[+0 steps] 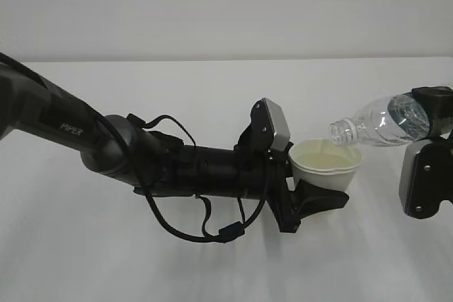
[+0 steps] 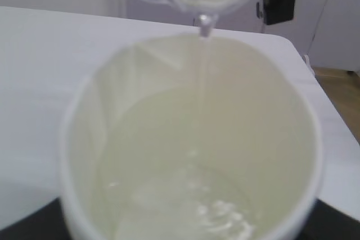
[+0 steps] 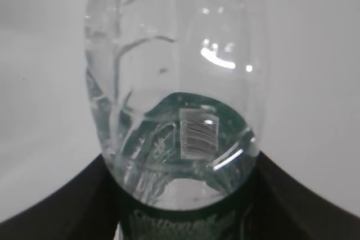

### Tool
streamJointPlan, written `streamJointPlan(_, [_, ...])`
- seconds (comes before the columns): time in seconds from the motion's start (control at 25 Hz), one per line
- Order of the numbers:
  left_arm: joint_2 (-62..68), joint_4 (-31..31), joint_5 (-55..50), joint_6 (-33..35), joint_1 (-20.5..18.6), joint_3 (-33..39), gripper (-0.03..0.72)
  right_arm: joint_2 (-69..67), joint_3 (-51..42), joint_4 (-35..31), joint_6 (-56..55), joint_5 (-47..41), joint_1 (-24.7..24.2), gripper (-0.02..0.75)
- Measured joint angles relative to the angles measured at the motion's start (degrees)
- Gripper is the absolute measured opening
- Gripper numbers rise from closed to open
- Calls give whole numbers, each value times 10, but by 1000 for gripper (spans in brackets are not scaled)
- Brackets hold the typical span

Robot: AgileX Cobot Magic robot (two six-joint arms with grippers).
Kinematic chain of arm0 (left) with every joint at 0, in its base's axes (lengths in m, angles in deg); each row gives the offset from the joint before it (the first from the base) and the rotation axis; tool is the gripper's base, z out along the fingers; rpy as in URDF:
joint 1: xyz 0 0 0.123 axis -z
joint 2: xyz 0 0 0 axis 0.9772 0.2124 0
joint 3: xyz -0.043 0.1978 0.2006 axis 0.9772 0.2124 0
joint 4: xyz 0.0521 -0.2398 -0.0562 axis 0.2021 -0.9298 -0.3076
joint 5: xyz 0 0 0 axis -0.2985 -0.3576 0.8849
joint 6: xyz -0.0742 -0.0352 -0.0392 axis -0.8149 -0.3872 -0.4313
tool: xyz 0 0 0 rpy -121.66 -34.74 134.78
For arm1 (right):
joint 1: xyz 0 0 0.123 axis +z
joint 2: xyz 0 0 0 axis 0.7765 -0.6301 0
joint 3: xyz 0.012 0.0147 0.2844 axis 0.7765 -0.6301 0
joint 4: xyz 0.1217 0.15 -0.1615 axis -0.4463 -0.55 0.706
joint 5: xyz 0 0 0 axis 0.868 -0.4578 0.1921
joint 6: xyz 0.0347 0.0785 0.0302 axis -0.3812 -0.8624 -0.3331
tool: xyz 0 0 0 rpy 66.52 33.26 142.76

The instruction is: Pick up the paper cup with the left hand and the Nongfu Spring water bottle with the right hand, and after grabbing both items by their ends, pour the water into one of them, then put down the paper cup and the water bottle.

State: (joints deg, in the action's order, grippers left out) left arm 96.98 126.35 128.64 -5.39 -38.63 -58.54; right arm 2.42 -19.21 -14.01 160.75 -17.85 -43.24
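One thin stream of water falls from the tipped Nongfu Spring water bottle into the paper cup, held upright above the white table. The left gripper clasps the cup's base; the right gripper grips the bottle's bottom end. Behind, a pale wall; wooden floor past the table's edge.

Tilted bottle streaming water, cup part-filled

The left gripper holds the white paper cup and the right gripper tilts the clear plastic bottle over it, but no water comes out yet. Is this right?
Not quite: water is already flowing. The left wrist view shows a thin stream falling from the clear plastic bottle into the white paper cup. The rest holds.
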Motion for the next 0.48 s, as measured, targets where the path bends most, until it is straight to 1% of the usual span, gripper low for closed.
streamJointPlan(0.16, [0,-11,0,0,0,0,435,0,0,0,-20,0,0,440])
streamJointPlan(0.48, [0,-11,0,0,0,0,435,0,0,0,-90,5,0,440])
